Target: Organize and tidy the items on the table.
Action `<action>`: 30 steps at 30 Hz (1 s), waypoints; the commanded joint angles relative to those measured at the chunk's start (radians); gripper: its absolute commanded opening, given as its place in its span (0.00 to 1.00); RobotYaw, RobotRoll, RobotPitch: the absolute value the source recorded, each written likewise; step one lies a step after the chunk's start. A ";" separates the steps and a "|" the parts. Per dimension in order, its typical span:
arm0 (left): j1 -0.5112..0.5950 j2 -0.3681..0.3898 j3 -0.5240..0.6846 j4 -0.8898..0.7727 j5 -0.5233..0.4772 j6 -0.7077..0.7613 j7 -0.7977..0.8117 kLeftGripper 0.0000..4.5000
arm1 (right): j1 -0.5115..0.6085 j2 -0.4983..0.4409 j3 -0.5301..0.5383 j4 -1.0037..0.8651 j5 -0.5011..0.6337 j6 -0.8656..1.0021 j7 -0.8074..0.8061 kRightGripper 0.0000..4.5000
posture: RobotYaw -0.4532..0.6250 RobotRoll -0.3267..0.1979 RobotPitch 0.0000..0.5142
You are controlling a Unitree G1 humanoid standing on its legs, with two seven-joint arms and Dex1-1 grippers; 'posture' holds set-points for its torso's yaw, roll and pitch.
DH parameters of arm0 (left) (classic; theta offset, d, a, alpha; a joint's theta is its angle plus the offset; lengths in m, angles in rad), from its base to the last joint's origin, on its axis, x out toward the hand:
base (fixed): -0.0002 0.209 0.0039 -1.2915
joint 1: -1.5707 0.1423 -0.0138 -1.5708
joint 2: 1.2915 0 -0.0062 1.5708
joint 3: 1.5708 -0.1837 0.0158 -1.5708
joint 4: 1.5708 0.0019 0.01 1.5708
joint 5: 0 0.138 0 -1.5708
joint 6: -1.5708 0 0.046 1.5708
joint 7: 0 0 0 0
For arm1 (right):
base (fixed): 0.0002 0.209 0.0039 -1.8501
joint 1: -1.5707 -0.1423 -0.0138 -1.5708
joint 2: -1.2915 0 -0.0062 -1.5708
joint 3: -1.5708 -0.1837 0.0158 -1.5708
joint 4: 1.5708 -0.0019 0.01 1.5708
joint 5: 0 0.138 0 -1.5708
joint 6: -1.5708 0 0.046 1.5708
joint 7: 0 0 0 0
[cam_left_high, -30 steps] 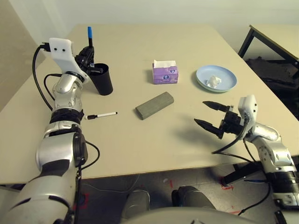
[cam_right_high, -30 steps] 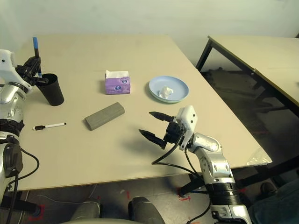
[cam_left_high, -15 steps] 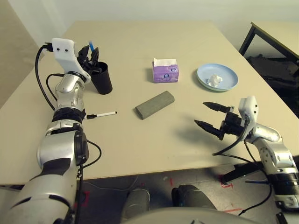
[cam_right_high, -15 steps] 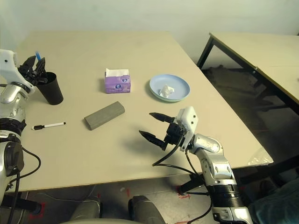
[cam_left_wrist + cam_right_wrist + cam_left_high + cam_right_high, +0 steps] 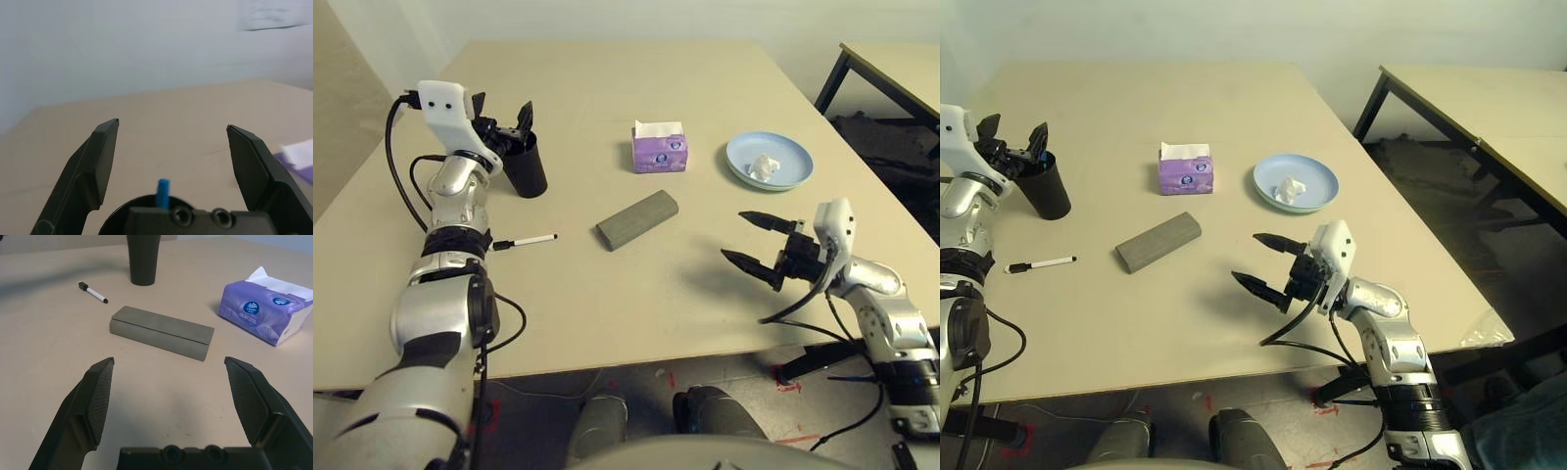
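My left gripper (image 5: 501,110) stands open right above the black cup (image 5: 527,166) at the table's far left. The blue-capped pen (image 5: 163,192) sits inside the cup, its blue tip showing between the open fingers in the left wrist view. A white marker (image 5: 527,241) lies on the table (image 5: 607,313) in front of the cup. The grey glasses case (image 5: 637,219) lies slantwise mid-table, with the purple tissue box (image 5: 659,150) behind it. Crumpled white paper (image 5: 763,168) rests on the blue plate (image 5: 739,157) at the right. My right gripper (image 5: 736,236) hovers open near the front right, pointing toward the case (image 5: 161,332).
A second table with black legs (image 5: 1469,108) stands off to the right, across a gap of floor. Bare tabletop stretches between the glasses case and the right gripper, and along the front edge.
My left gripper has opened and let go of the blue-capped pen, which dropped from above the cup down into it. The right arm has stayed still.
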 commanded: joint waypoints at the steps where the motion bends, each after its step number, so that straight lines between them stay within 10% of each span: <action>1: 0.046 0.056 -0.049 -0.120 -0.007 0.100 -0.177 0.99 | -0.001 -0.023 -0.001 0.009 0.000 -0.026 0.037 1.00 | 0.41 0.62 0.12; 16: 0.307 0.561 -0.363 -0.651 0.155 0.463 -0.803 0.99 | -0.037 -0.015 0.114 0.107 -0.035 -0.240 0.271 1.00 | 0.44 0.62 0.08; 30: 0.126 0.409 -0.549 -0.339 0.400 0.300 -0.772 0.99 | -0.023 0.000 0.140 0.086 -0.050 -0.252 0.239 1.00 | 0.40 0.62 0.08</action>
